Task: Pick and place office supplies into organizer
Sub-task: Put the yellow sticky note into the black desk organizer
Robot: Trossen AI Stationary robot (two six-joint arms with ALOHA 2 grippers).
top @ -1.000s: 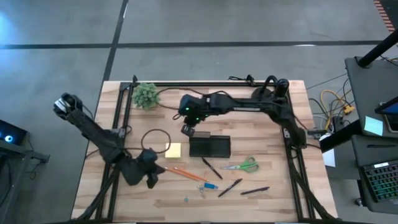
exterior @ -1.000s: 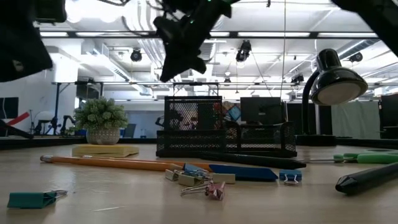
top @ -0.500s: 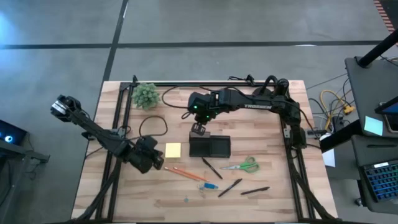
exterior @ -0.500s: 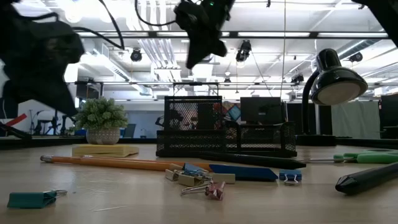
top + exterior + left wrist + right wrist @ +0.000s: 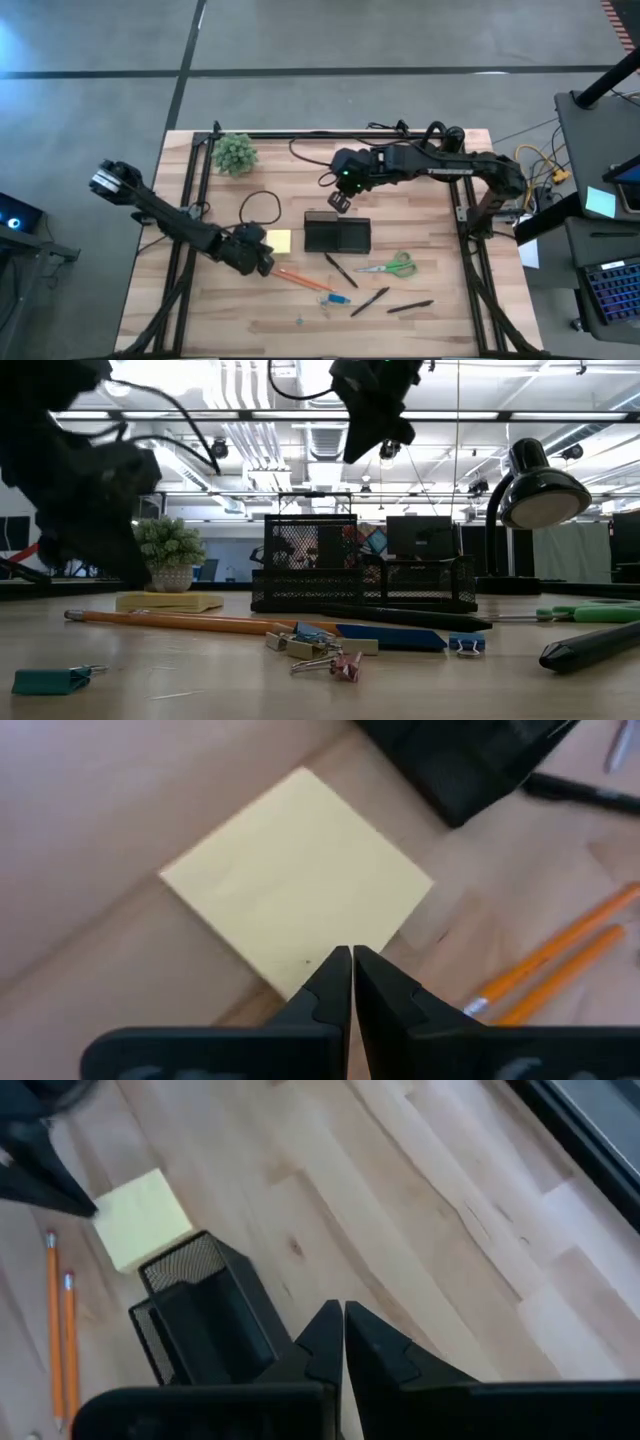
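- The organizer (image 5: 337,235), a black mesh tray, stands at the middle of the high view; through its mesh in the low view nothing can be told of its contents.
- The sticky pad (image 5: 279,241) lies flat just left of the organizer, apart from it by a narrow strip of bare wood.
- Two orange pencils (image 5: 300,279) lie side by side, slanting, below the pad; a black pen (image 5: 340,270) slants just below the organizer.
- Green-handled scissors (image 5: 390,266) lie to the lower right of the organizer, with two more pens (image 5: 370,301) below them, and a small blue piece (image 5: 338,298) and clips (image 5: 325,307) near the bottom middle.
- The left gripper (image 5: 352,972) hangs low over the near edge of the pad, at the lower left of the organizer in the high view; its fingers (image 5: 330,982) are pressed together and hold nothing.
- The right gripper (image 5: 340,201) hovers just above the organizer's upper edge in the high view, fingers (image 5: 322,1335) closed together, empty.
- The bench (image 5: 420,180) is bare to the right of the organizer up to the frame rail, and along its upper middle.
- A potted plant (image 5: 235,153) sits in the upper left corner; a black cable loop (image 5: 258,206) lies above the pad.
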